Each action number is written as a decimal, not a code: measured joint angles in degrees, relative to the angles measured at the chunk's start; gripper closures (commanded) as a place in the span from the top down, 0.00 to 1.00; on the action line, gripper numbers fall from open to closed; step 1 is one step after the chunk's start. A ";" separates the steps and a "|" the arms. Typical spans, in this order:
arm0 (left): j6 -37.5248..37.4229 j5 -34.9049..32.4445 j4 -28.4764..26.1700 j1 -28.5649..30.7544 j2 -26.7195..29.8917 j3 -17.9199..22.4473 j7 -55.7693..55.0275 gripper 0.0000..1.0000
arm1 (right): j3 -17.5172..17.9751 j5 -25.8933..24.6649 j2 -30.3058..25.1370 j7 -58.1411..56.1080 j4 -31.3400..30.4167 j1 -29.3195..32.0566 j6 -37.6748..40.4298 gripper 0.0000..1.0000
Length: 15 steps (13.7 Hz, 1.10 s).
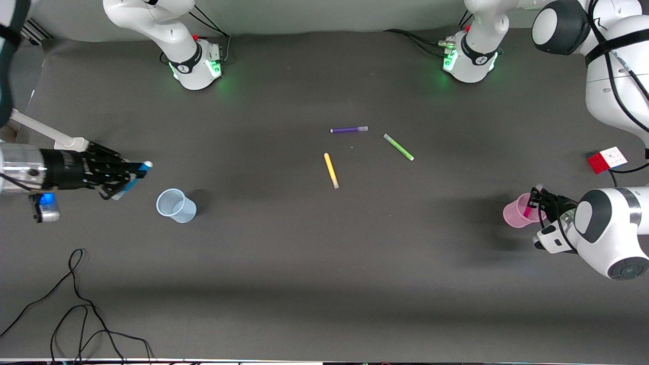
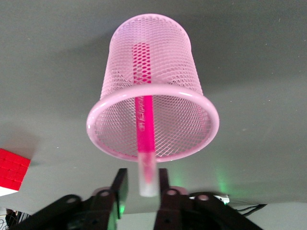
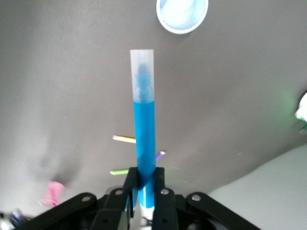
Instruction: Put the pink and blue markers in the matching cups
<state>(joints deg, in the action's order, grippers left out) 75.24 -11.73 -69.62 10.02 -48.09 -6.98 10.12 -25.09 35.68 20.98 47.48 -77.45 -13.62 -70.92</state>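
Note:
The pink marker (image 2: 144, 129) stands in the pale pink mesh cup (image 2: 168, 62), its pale cap sticking out above the rim. My left gripper (image 2: 142, 175) is open around that cap, with a gap showing beside it. In the front view the pink cup (image 1: 514, 213) and pink marker (image 1: 530, 207) sit at the left arm's end, under the left gripper (image 1: 536, 195). My right gripper (image 1: 133, 175) is shut on the blue marker (image 3: 145, 124), held tilted above the table beside the pale blue cup (image 1: 177, 207). The blue cup (image 3: 182, 14) is upright with nothing in it.
A purple pen (image 1: 349, 130), a lime green pen (image 1: 398, 147) and a yellow pen (image 1: 331, 170) lie mid-table. A red and white cube (image 1: 607, 159) sits near the pink cup. Black cables (image 1: 76, 304) trail over the table nearer the front camera at the right arm's end.

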 measured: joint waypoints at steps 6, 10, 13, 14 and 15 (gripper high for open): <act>-3.69 -0.05 8.01 -0.78 0.36 -0.05 -0.18 1.00 | 0.06 6.88 7.35 -21.48 -10.92 5.47 2.18 0.00; -8.08 -0.17 12.39 -1.89 3.35 -0.14 -3.61 1.00 | 0.08 8.15 11.33 -29.57 -13.36 6.27 1.20 0.00; -7.92 0.44 12.55 -2.13 8.77 -0.34 -4.15 1.00 | 0.08 8.18 13.39 -33.62 -13.45 6.78 1.18 0.00; -7.70 0.94 12.34 -2.14 10.95 -0.36 -4.15 1.00 | 0.08 8.18 14.05 -33.95 -13.50 6.81 1.09 0.00; -6.95 1.52 11.63 -2.13 13.35 -0.36 -4.15 1.00 | 0.12 8.19 14.68 -34.08 -13.61 6.80 0.92 0.00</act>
<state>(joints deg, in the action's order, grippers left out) 68.28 -10.21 -57.99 7.88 -34.74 -7.34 5.97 -24.97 43.87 35.65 13.40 -91.06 -6.81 -69.99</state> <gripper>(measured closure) 0.000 0.833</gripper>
